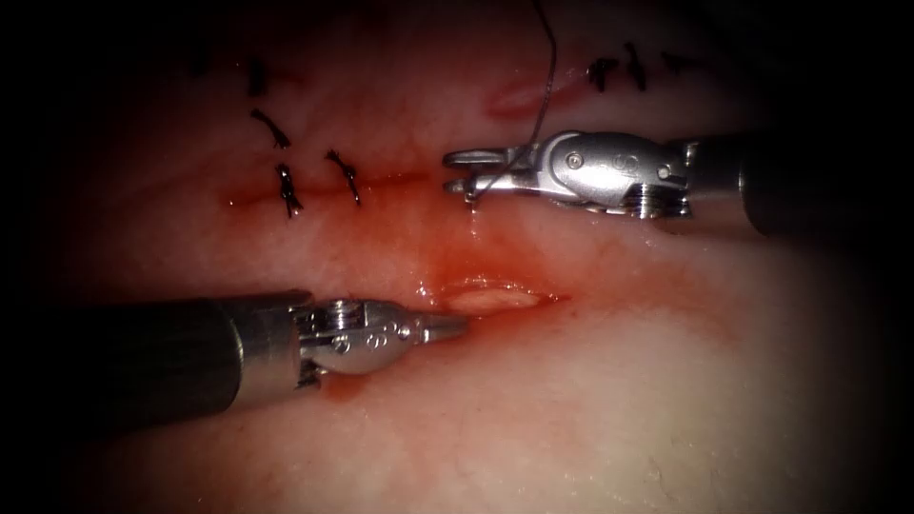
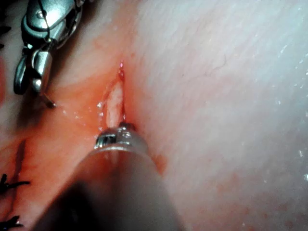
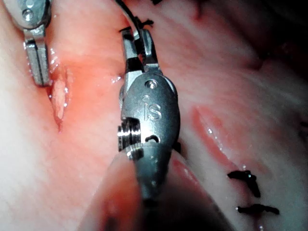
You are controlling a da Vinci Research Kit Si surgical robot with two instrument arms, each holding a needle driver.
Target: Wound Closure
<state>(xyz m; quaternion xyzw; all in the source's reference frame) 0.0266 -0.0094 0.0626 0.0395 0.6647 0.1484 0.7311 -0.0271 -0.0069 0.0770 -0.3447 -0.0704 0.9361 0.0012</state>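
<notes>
Right hand (image 1: 462, 171) has its jaws parted around the thread (image 1: 545, 76), tip just above the cut (image 1: 495, 300) (whether it touches, I cannot tell). Left hand (image 1: 452, 326), pressed together and empty, sits at the cut's left end. A firm grip matters. The tissue (image 1: 619, 400) is wet with fluid (image 1: 457, 257), and there is open room between the tools.

Endoscope looks down from the front; both close wrist views share the open cut (image 1: 495, 300).

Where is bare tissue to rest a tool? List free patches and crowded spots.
Free: broad tissue below the open cut. Crowded: stitches upper left; right tool with thread at its tip, grip unclear, perhaps the needle beneath; left tool, shut and empty, at the cut.
</notes>
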